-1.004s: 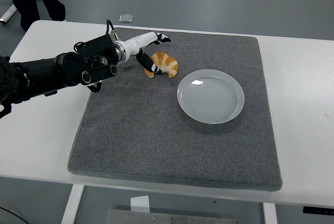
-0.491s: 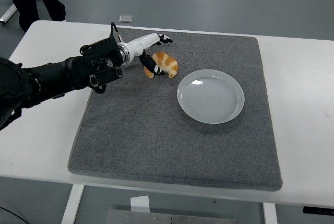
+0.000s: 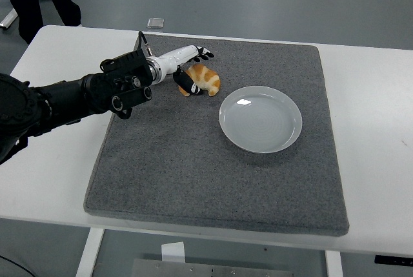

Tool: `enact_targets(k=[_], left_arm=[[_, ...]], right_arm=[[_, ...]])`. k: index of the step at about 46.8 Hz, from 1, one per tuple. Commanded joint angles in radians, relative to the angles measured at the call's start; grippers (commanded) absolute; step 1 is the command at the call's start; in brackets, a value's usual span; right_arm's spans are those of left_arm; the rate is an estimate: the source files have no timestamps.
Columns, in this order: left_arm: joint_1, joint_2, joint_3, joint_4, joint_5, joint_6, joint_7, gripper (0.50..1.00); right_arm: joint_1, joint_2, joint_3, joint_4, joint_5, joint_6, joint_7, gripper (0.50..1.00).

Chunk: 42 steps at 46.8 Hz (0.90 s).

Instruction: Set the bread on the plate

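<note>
Edged farther over bread (image 3: 205, 79) since earlier; left hand (image 3: 188, 64) spread, cupping for grasp, nothing gripped; plate (image 3: 260, 119) near, bare.

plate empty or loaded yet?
Empty. The plate shows only bare glossy surface; the bread lies on the grey mat to its left, at the left hand.
</note>
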Motion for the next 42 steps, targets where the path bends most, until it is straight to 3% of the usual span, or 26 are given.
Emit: enact_targets(k=[1,18,30,36,42], left_arm=[[0.0,0.0,0.0,-0.003,0.002,-0.002,0.0,0.902],[0.002,0.0,0.005,-0.008,0.003,-0.003,-0.001,0.851],[0.0,0.0,0.005,-0.008,0.014,-0.008,-0.003,0.69],[0.002,0.0,0.005,-0.008,0.048,-0.008,-0.003,0.5],[0.002,0.002,0.005,-0.006,0.06,-0.011,-0.003,0.5]], right_arm=[[0.0,0.0,0.0,0.0,0.0,0.001,0.0,0.952],[0.0,0.0,0.0,0.0,0.0,0.001,0.0,0.952],[0.0,0.0,0.0,0.0,0.0,0.0,0.0,0.952],[0.0,0.0,0.0,0.0,0.0,0.0,0.0,0.952],[0.0,0.0,0.0,0.0,0.0,0.0,0.0,0.952]])
